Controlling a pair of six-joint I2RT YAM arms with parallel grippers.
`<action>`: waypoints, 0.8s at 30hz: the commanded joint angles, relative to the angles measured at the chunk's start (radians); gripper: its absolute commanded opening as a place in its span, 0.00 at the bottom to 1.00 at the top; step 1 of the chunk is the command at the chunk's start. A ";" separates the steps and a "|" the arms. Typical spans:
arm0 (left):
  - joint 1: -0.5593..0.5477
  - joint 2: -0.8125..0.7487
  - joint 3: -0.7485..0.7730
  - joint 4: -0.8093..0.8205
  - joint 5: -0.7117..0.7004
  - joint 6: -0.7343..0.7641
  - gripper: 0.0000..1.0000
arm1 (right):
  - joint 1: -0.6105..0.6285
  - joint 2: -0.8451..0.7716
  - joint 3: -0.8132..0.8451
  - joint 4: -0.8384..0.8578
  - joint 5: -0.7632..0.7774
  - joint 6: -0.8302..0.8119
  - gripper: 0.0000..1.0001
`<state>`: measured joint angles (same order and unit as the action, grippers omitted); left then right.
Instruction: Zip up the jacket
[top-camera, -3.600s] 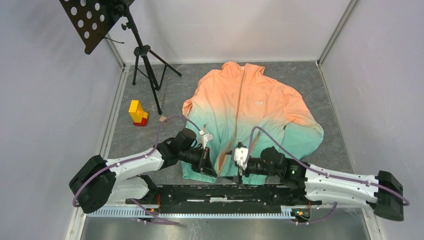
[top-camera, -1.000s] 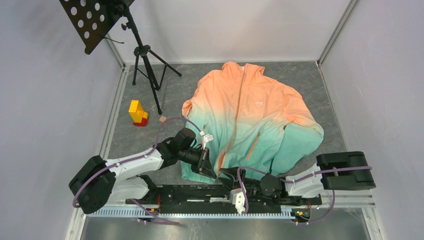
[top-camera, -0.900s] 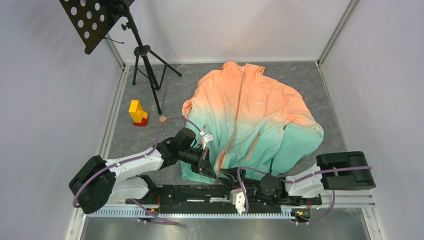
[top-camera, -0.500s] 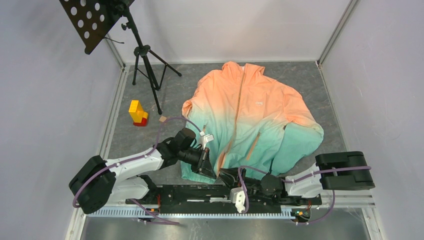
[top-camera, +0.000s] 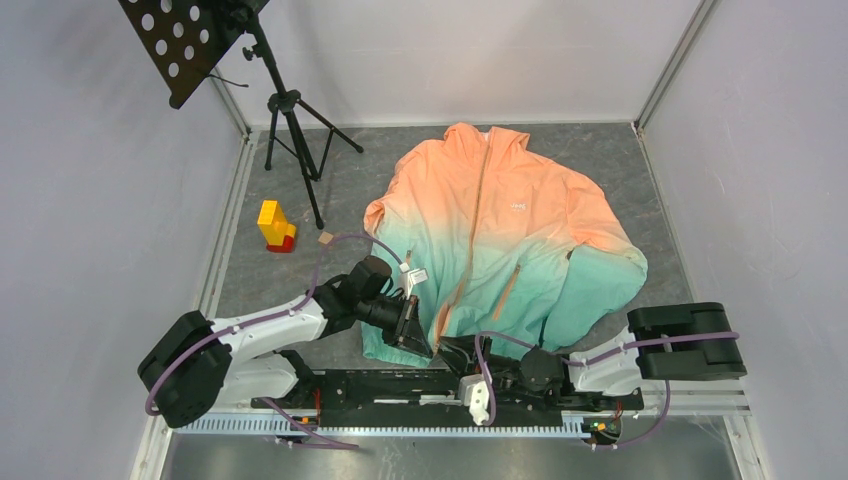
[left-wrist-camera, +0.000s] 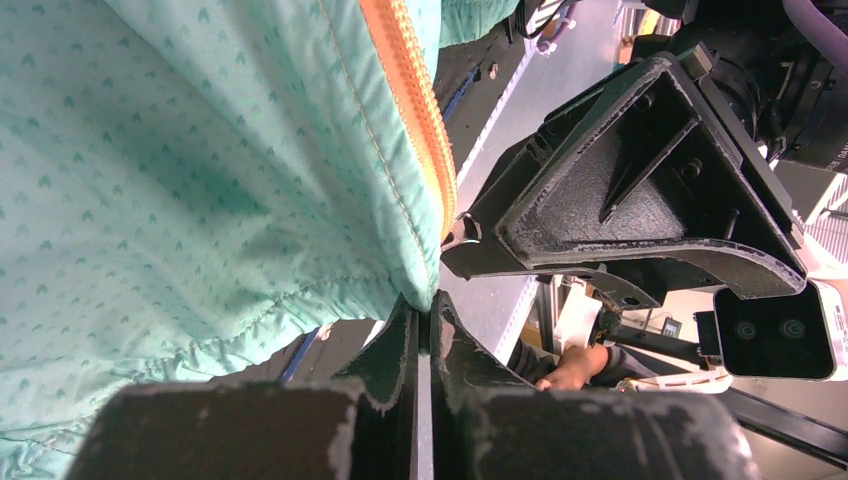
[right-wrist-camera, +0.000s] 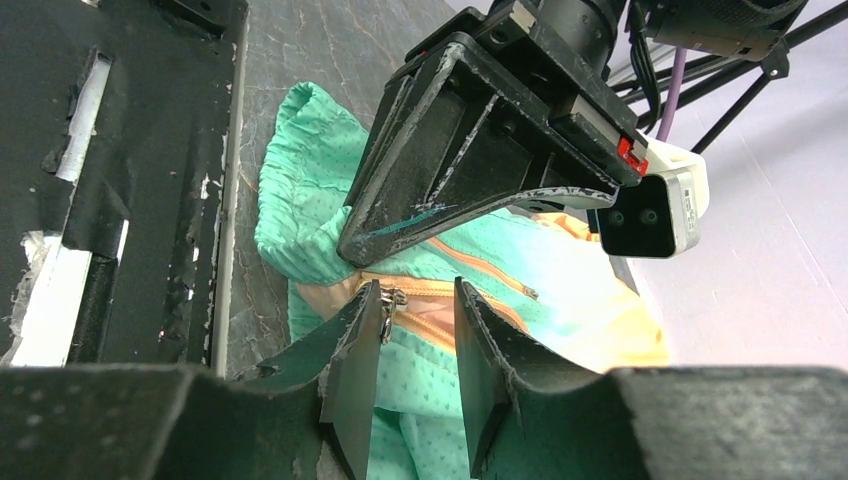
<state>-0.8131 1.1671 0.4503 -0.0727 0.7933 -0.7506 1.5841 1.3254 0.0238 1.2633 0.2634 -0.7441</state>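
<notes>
The jacket (top-camera: 505, 235) lies flat on the table, peach at the collar fading to teal at the hem, its tan centre zipper (top-camera: 478, 215) running down the middle. My left gripper (top-camera: 418, 340) is shut on the teal hem (left-wrist-camera: 330, 290) just left of the zipper's orange tape (left-wrist-camera: 415, 110). My right gripper (top-camera: 448, 350) lies low at the near edge, pointing at the zipper's foot. In the right wrist view its jaws (right-wrist-camera: 417, 290) stand open over teal fabric. The metal zipper slider (right-wrist-camera: 390, 298) sits against the left finger (right-wrist-camera: 355, 350).
A black tripod stand (top-camera: 290, 110) with a perforated plate stands at the back left. A yellow and red block (top-camera: 273, 226) and a small tan piece (top-camera: 326, 238) lie left of the jacket. A black rail (top-camera: 400, 385) runs along the near edge.
The right arm has swung down from over the hem to lie low along the near edge, pointing left at the zipper's foot. In the last second it barely shifted. The left gripper has held still.
</notes>
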 joint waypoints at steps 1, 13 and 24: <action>0.002 -0.005 0.024 0.020 0.044 -0.021 0.02 | 0.005 0.018 -0.008 0.055 0.006 0.020 0.38; 0.002 -0.003 0.023 0.019 0.043 -0.023 0.02 | 0.005 0.029 -0.007 0.061 0.046 0.029 0.32; 0.002 -0.004 0.029 -0.007 0.026 -0.025 0.02 | 0.006 0.019 0.021 0.017 0.093 0.082 0.00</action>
<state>-0.8127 1.1671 0.4503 -0.0727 0.7956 -0.7509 1.5845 1.3518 0.0242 1.2594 0.3145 -0.7086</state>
